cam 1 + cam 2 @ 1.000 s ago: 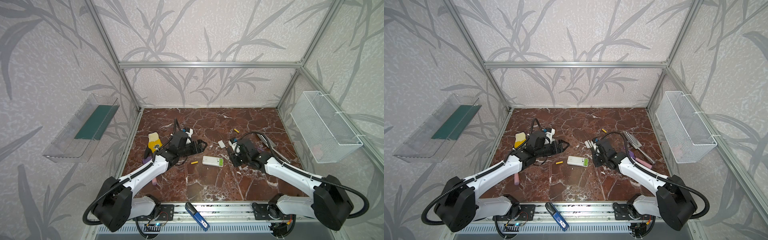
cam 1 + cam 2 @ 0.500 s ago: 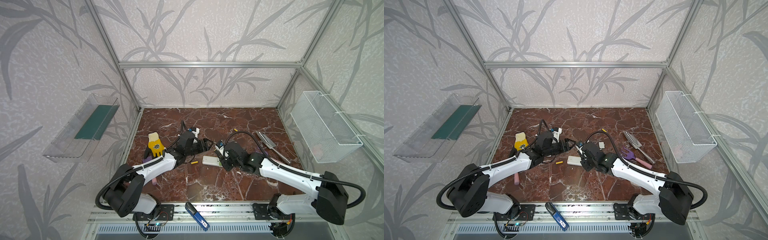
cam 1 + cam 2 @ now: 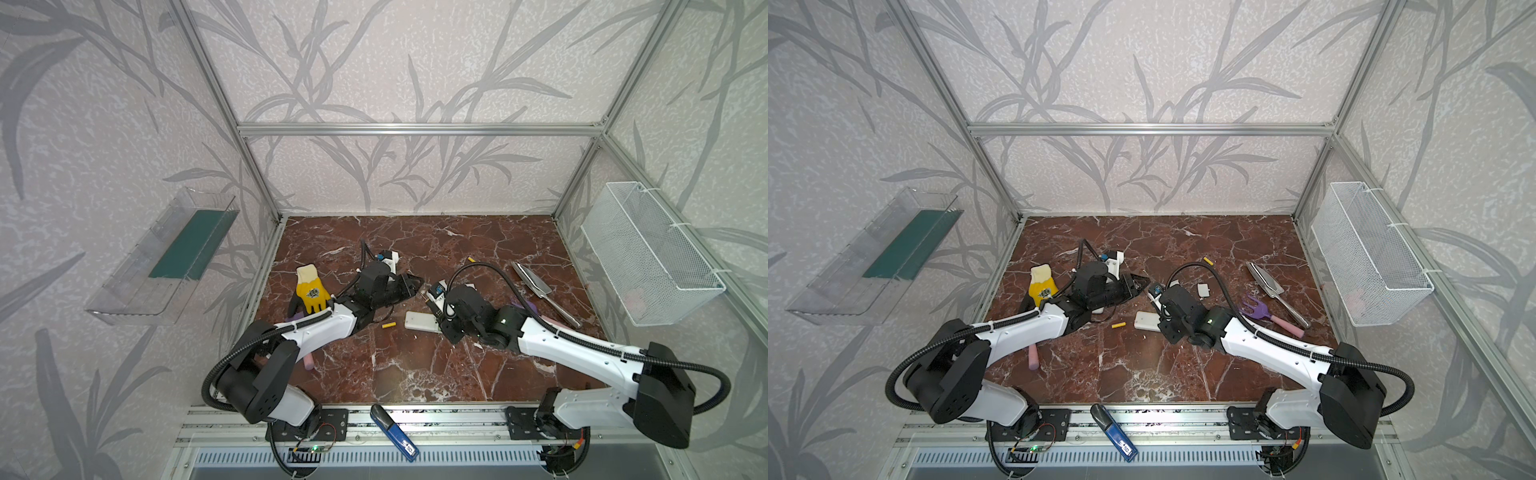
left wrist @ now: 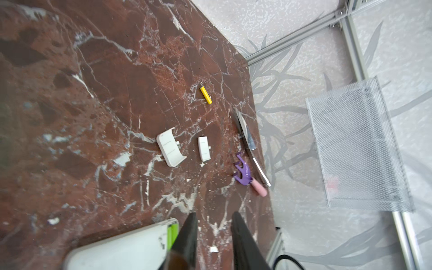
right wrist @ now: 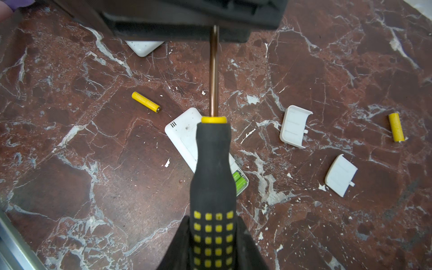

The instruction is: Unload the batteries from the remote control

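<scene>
Out in the middle of the bench [image 3: 415, 374], in both top views, the white remote [image 3: 419, 322] lies flat. Here's the score: one yellow battery [image 3: 388, 325] is out, lying near the remote's end that faces the left edge, and a second yellow battery [image 3: 471, 259] sits well apart toward the back edge. The left arm [image 3: 320, 328] reaches low from the front left corner, its gripper laid nearly flat and pointing at the right edge. The right arm [image 3: 573, 343] reaches in from the front right corner, wrist hunched over the remote's other end.

Over to the left wrist view. The left gripper [image 4: 214, 214] has its fingers [image 4: 189, 233] a little apart, with the tip of the screwdriver's shaft at them. Just beside one finger is a white end with green showing. I take it for the same remote, though this view alone won't prove it. Toward the right edge lie a larger cover [image 4: 170, 147] and a smaller cover [image 4: 203, 149], both off.

Now the right wrist view. The right gripper [image 5: 212, 219] is clamped on the screwdriver [image 5: 212, 163], whose shaft points past the remote to the left gripper's fingers. Two green batteries [image 5: 239, 180] are still seated in the open compartment. By my reckoning that's about halfway: the yellows are out, the covers are off, and the greens are left to lever free.
</scene>
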`<state>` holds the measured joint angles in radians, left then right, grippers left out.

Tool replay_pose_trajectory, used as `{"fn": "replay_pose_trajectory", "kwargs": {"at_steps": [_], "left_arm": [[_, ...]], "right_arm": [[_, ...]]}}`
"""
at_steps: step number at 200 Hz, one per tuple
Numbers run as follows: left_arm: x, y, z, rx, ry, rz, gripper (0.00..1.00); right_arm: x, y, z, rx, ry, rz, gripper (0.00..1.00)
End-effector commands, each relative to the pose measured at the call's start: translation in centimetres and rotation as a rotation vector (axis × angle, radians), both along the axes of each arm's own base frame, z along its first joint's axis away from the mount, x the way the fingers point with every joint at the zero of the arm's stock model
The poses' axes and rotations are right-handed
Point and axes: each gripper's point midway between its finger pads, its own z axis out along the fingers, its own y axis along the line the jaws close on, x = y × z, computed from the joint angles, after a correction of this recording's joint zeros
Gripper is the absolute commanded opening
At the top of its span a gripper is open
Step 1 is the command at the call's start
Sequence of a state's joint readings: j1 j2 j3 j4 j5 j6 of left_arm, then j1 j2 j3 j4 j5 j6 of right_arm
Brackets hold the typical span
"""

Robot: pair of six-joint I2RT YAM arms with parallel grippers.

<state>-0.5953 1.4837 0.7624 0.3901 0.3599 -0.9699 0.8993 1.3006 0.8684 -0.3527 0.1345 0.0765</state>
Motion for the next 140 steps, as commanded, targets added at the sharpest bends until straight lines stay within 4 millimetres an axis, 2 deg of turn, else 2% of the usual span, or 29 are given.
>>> {"fn": "replay_pose_trajectory", "kwargs": {"at_steps": [1,21,58,90,126,140], "left_arm": [[0.3,-0.2,1.2,-0.035,-0.036,0.008,0.13],[0.3,0.0,1.3,-0.040,-0.037,0.018,0.00],[0.4,0.0,2.1,-0.102,-0.042,0.024,0.00],[0.7,0.5,2.8,-0.177,-0.024,0.042,0.00],[0.9,1.3,3.9,-0.264,-0.008,0.066,0.00],[0.9,1.5,4.2,-0.283,0.005,0.073,0.00]], "right_arm": [[0.5,0.8,1.9,0.040,-0.062,0.013,0.00],[0.6,0.9,2.1,0.046,-0.069,0.017,0.00],[0.8,1.1,2.8,0.085,-0.110,0.023,0.00],[0.9,0.8,4.2,0.131,-0.174,0.023,0.18],[0.4,0.9,5.4,0.178,-0.198,0.072,0.31],[0.1,1.0,6.2,0.210,-0.205,0.102,0.42]]}}
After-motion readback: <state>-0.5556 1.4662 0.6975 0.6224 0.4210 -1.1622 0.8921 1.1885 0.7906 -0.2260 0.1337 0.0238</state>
